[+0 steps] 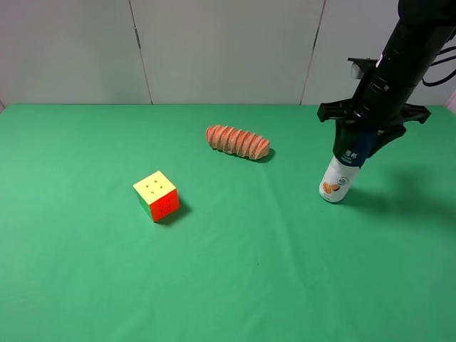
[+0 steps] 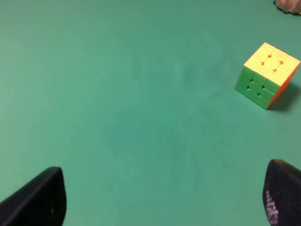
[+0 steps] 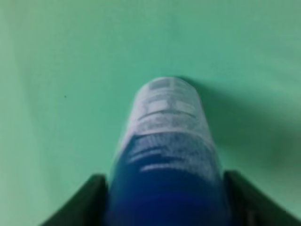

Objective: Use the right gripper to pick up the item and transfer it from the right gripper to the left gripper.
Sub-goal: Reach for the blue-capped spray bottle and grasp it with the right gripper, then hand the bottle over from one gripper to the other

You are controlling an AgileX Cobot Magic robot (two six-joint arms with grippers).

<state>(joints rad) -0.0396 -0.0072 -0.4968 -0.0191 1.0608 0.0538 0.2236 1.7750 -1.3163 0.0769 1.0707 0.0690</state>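
The item, a small white bottle [image 1: 338, 178] with a blue upper label and orange print, leans on the green cloth at the right. My right gripper [image 1: 360, 142] comes down from above and closes around its blue top. In the right wrist view the bottle [image 3: 169, 141] fills the gap of the right gripper [image 3: 167, 188], with a black finger pressed on each side. The cap is hidden by the gripper. My left gripper [image 2: 164, 197] is open and empty, its two fingertips far apart over bare cloth. It is out of the exterior view.
A ridged orange bread-like roll [image 1: 238, 142] lies at the back centre. A colourful puzzle cube [image 1: 156, 195] sits left of centre and also shows in the left wrist view [image 2: 267, 75]. The green cloth [image 1: 271, 271] covers the table.
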